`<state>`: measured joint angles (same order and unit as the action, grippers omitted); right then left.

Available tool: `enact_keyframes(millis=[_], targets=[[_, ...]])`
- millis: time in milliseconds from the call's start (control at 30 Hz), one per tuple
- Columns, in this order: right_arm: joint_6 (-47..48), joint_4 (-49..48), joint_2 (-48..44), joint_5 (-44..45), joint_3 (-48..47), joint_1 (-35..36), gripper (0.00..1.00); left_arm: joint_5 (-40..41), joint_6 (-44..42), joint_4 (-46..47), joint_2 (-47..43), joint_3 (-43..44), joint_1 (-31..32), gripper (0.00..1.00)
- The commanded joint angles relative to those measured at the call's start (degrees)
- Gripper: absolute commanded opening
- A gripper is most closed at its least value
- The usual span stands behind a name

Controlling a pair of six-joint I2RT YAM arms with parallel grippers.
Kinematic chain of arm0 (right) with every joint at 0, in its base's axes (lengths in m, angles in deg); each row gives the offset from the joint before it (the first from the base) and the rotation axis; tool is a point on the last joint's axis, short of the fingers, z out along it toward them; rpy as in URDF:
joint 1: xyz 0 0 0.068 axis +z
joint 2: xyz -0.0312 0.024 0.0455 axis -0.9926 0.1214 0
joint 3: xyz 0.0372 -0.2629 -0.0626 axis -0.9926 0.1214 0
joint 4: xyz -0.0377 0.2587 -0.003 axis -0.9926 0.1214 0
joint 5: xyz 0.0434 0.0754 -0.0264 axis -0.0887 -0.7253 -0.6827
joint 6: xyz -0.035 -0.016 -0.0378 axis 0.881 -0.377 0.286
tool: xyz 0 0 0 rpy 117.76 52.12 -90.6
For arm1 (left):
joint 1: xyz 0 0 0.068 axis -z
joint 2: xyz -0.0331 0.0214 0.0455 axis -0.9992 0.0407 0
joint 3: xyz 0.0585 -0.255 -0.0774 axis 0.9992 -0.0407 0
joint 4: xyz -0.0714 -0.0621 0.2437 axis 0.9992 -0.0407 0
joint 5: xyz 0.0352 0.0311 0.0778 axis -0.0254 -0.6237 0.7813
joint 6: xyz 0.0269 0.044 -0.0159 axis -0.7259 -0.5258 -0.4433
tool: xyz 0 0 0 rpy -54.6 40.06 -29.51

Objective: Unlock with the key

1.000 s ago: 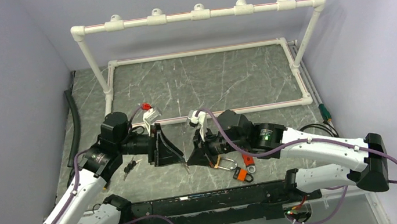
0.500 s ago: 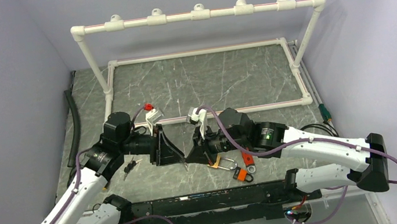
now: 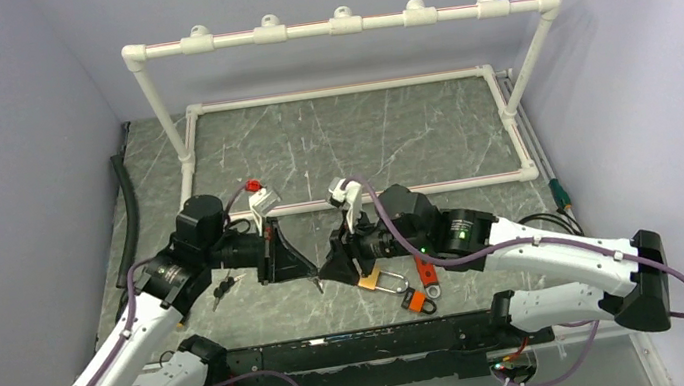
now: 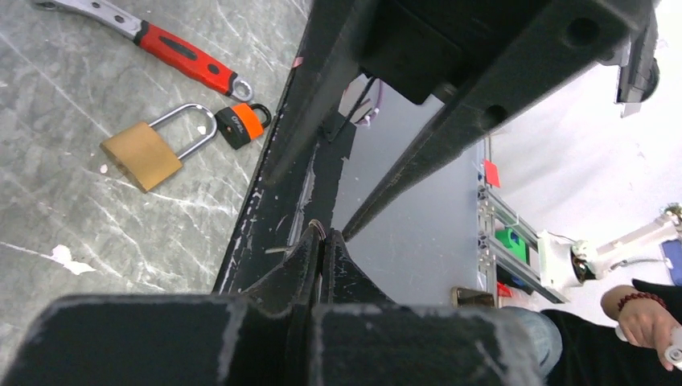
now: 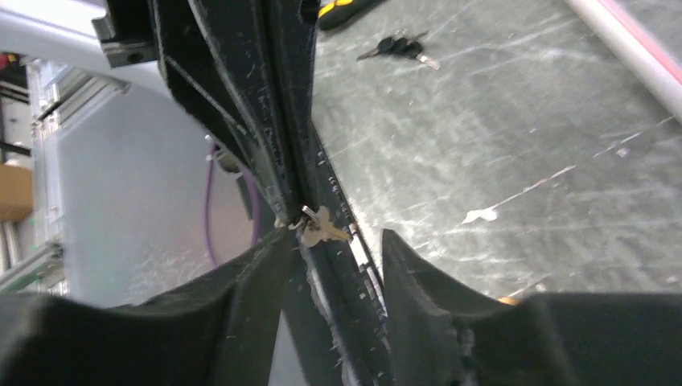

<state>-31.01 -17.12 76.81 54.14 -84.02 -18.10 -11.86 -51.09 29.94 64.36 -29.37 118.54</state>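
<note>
Left gripper [image 4: 322, 238]: fingers pressed together, pinching a small key [image 5: 320, 227] with a ring at their very tips
Right gripper [image 5: 334, 241]: jaws spread apart and holding nothing, with one finger on either side of the left gripper's tips and the key
Brass padlock [image 4: 141, 154]: lies flat on the marble-patterned table [image 3: 391, 136], and its shackle looks closed
Grippers and padlock: seen from above, the right gripper hangs just over the brass padlock's left end, and the left gripper's tips are a little further left
Key's place: just left of the brass padlock and not touching it
Orange padlock [image 4: 239, 125]: small, just beside the brass padlock's shackle, on the side nearer the arm bases
Red-handled wrench [image 4: 177, 52]: flat on the table, just right of the brass padlock's shackle
Bunch of keys [image 3: 222, 289]: on the table well left of the brass padlock, beside the left arm
White pipe frame [image 3: 335, 27]: well behind the brass padlock, at the table's far side
</note>
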Motion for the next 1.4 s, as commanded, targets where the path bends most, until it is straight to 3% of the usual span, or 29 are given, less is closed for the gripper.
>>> enact_keyframes(millis=[0,133,367,467,533,767,900,1067,1367], targets=[[-0.84,-2.55,-2.82,5.07,-1.04,-0.10,0.59,5.75,-0.75,-2.61,-1.94,2.38,-0.05,0.00],[-0.58,-4.53,-5.66,4.95,1.27,-0.88,0.69,7.94,1.03,-3.28,-2.49,3.10,-0.03,0.00],[1.13,-17.52,-12.55,-1.47,11.06,-1.29,0.71,11.85,6.40,-6.12,-2.13,9.74,-0.04,0.00],[1.82,-20.97,-13.49,-1.95,13.00,-1.42,0.69,5.81,7.56,-4.69,-2.23,12.68,-0.07,0.00],[1.83,-24.95,-13.44,-3.84,14.24,-1.63,0.69,6.40,9.27,-2.95,-3.42,13.53,-0.05,0.00],[4.14,-32.18,-14.22,0.31,16.19,-1.56,0.66,12.54,14.38,-7.66,-1.27,20.70,-0.03,0.00],[6.24,-32.67,-10.30,-3.06,13.68,-1.41,0.64,14.86,18.43,-4.87,-1.52,20.09,-0.04,0.00],[7.63,-34.19,-7.79,1.08,12.23,-0.86,0.54,16.94,20.00,-5.22,-0.77,19.57,-0.04,0.00],[9.62,-35.03,-4.88,5.46,9.69,-0.50,0.47,17.07,23.37,-0.65,-1.03,16.20,-0.02,0.00]])
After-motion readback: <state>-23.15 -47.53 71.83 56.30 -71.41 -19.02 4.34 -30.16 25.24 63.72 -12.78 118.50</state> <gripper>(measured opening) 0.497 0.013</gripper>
